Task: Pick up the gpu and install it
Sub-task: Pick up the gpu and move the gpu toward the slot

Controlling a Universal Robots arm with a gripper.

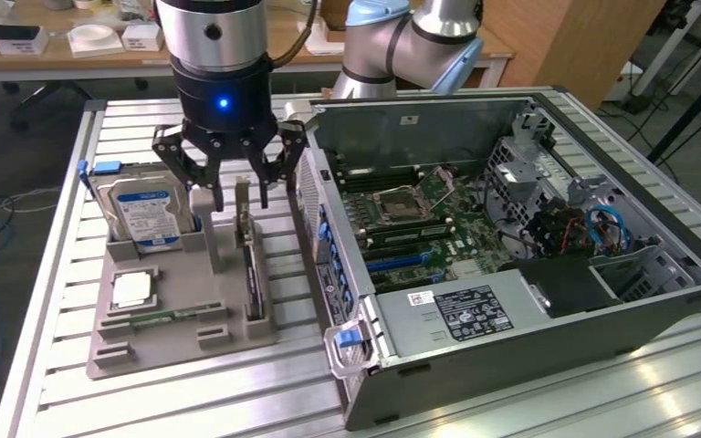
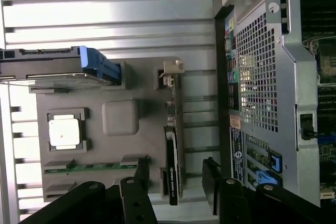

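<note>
The gpu (image 1: 251,265) is a thin dark card standing on edge in a slot of the grey holder tray (image 1: 180,342), its pale bracket end toward the back. My gripper (image 1: 238,190) hangs just above the card's far end, open, one finger on each side of it, nothing held. In the wrist view the gpu (image 2: 172,166) runs between my two black fingers (image 2: 142,174), with gaps on both sides, and its bracket (image 2: 170,74) lies beyond them. The open computer case (image 1: 509,255) lies beside the tray on the exterior view's right, its motherboard (image 1: 430,228) exposed.
On the tray a silver hard drive (image 1: 143,214) with a blue-white label stands upright, a square processor chip (image 1: 131,290) lies flat, and a green memory stick (image 1: 168,317) sits in its slot. The case's perforated rear wall (image 2: 262,77) is close beside the gpu.
</note>
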